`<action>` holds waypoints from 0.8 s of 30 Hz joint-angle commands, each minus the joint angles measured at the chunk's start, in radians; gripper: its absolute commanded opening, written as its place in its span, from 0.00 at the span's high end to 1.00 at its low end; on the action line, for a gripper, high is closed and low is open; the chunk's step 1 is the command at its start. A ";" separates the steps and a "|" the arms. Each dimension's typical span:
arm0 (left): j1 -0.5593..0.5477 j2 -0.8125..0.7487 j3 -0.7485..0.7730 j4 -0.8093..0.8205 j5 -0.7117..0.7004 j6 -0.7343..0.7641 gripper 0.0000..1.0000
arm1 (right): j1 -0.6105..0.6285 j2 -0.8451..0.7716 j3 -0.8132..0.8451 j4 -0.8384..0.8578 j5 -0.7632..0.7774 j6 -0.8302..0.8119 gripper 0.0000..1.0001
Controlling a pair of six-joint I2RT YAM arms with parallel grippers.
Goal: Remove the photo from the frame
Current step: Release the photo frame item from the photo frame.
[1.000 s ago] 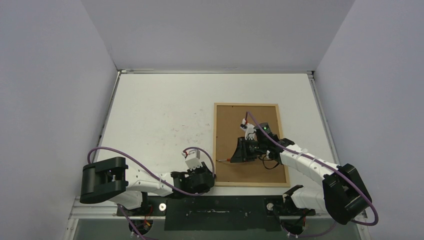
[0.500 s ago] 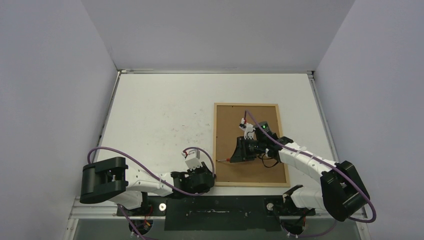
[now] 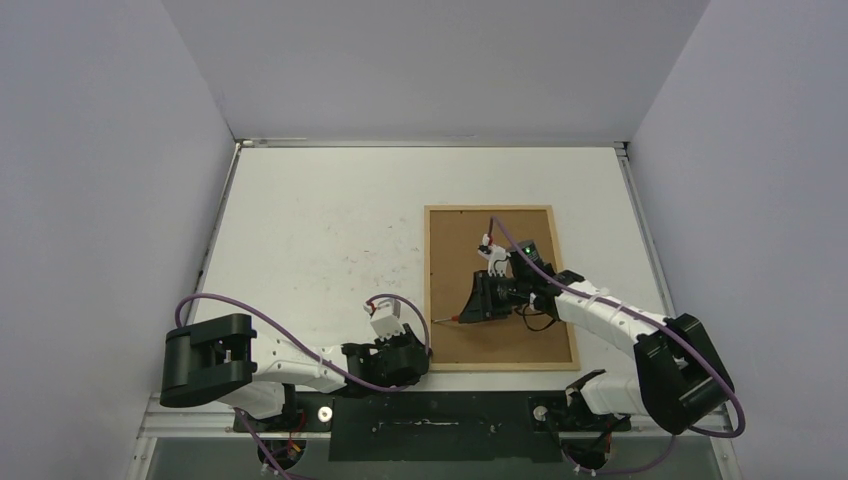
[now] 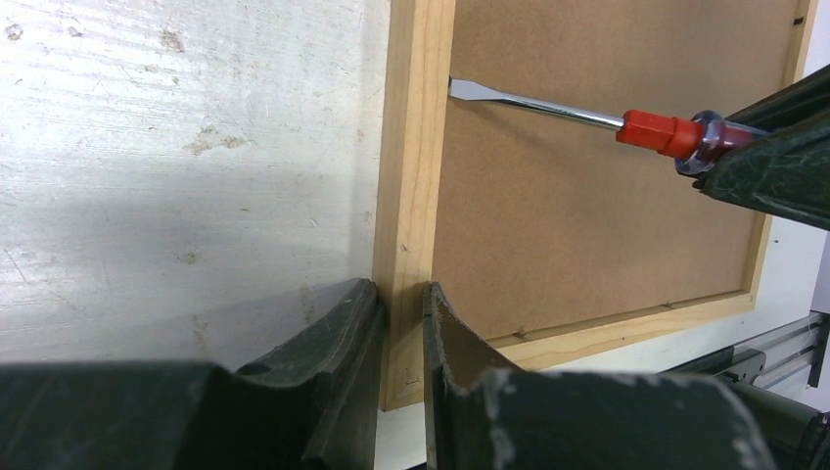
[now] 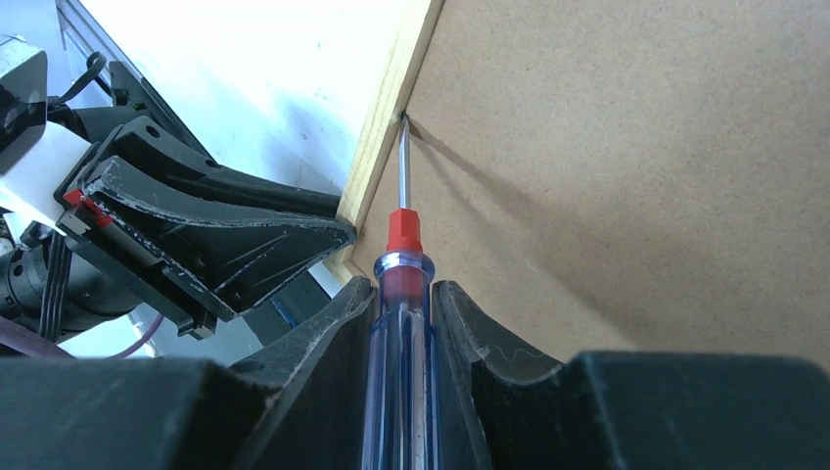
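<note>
Lying back-up, thin pale-wood frame surrounds brown backing; left gripper pinches its rail, right gripper clasps screwdriver.

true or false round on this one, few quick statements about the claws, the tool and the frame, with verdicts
1. The left claw is clamped on the left moulding of the frame, near its near corner. True.
2. The right claw holds a screwdriver. True.
3. The screwdriver's tip rests against the frame's right moulding. False: it sits at the inner edge of the left moulding.
4. The frame lies glass side up. False: its brown backing panel faces up.
</note>
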 commanded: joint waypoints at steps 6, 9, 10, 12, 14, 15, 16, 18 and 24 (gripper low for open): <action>-0.011 0.139 -0.109 -0.309 0.209 0.069 1.00 | 0.010 0.085 0.046 0.119 -0.030 -0.005 1.00; -0.015 0.134 -0.110 -0.311 0.205 0.066 1.00 | 0.011 0.092 0.064 0.109 -0.033 -0.015 1.00; -0.017 0.130 -0.112 -0.312 0.203 0.065 1.00 | 0.011 0.091 0.070 0.102 -0.032 -0.019 1.00; -0.021 0.122 -0.118 -0.312 0.201 0.057 1.00 | 0.013 0.094 0.085 0.088 -0.025 -0.028 1.00; -0.021 0.112 -0.126 -0.311 0.198 0.050 1.00 | 0.019 0.102 0.100 0.073 -0.019 -0.039 1.00; -0.021 0.108 -0.129 -0.311 0.199 0.048 1.00 | 0.023 0.106 0.109 0.063 -0.012 -0.045 1.00; -0.022 0.105 -0.132 -0.311 0.198 0.046 1.00 | 0.033 0.111 0.121 0.045 0.001 -0.058 1.00; -0.023 0.101 -0.135 -0.312 0.197 0.043 1.00 | 0.058 0.120 0.154 -0.007 0.036 -0.092 1.00; -0.024 0.112 -0.136 -0.305 0.198 0.037 1.00 | 0.166 0.149 0.264 -0.132 0.176 -0.155 1.00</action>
